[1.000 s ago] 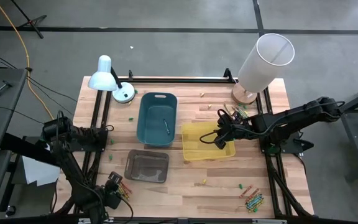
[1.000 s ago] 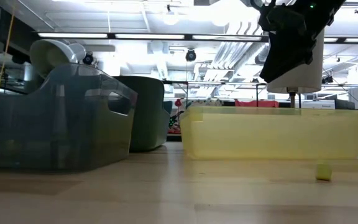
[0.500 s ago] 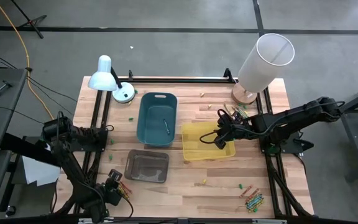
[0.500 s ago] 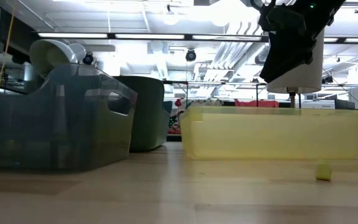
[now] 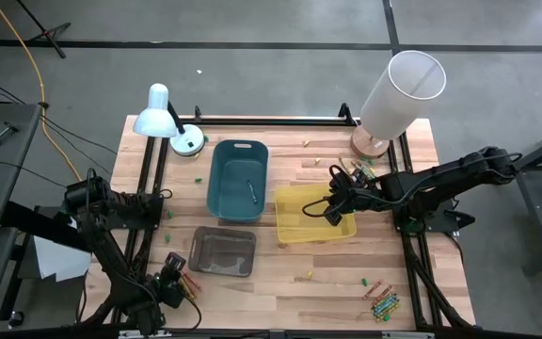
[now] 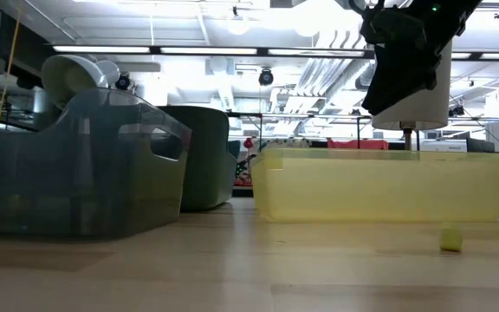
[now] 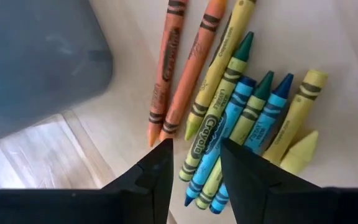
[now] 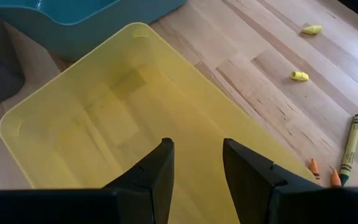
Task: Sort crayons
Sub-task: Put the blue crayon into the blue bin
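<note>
Start at the near left corner of the desk (image 5: 280, 287). The left gripper (image 7: 195, 163) hangs just above a cluster of crayons (image 7: 241, 118) lying flat on the wood: two orange, several yellow-green, green and blue, side by side and partly overlapping. Its jaws stand narrowly parted and hold nothing; a blue and a yellow-green crayon lie in line with the gap. The corner of the grey bin (image 7: 36, 59) sits just beside this cluster, so you have little room on that side.

At the near right corner a second crayon pile (image 5: 381, 299) waits untouched, with small loose bits on the bare wood between the two piles.

Farther in, the grey bin, the yellow bin (image 8: 123, 118) and the teal bin (image 5: 238, 179) stand close together mid-desk. The right gripper (image 8: 196, 163) hovers over the yellow bin with jaws narrowly parted and empty. That bin shows no crayons inside; the teal bin holds one thin stick, which you cannot identify. A few more crayons (image 8: 348, 149) lie on the desk just beyond the yellow bin.

Judge the sort as barely begun: nearly all crayons remain outside the bins.

At the far edge, a desk lamp (image 5: 163, 118) and a tilted white cylinder (image 5: 398, 94) limit overhead room there.
</note>
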Robot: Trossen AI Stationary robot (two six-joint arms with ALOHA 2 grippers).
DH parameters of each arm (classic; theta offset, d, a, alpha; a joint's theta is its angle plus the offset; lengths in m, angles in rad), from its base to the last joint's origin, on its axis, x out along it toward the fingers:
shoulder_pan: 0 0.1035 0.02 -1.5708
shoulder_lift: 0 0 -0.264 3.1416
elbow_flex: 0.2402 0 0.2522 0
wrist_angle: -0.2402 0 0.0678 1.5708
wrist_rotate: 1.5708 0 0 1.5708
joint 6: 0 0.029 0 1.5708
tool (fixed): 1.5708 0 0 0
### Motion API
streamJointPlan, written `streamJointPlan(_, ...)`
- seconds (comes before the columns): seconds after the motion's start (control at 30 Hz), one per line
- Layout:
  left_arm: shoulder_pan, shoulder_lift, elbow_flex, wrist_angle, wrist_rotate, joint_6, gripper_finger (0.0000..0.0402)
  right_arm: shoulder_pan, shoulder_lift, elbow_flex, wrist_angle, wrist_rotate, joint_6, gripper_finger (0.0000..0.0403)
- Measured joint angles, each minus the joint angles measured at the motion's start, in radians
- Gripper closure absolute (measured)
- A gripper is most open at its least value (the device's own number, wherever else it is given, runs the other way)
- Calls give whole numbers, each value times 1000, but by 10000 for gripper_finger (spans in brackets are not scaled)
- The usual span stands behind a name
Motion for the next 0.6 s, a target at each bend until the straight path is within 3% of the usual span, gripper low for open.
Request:
streamJointPlan(0.27,-7,-4,62,-71,17,-74,283,0,0,0,0,0,0,272)
streamJointPlan(0.6,-36,-4,45,-9,70,-114,283,0,0,0,0,1,0,272)
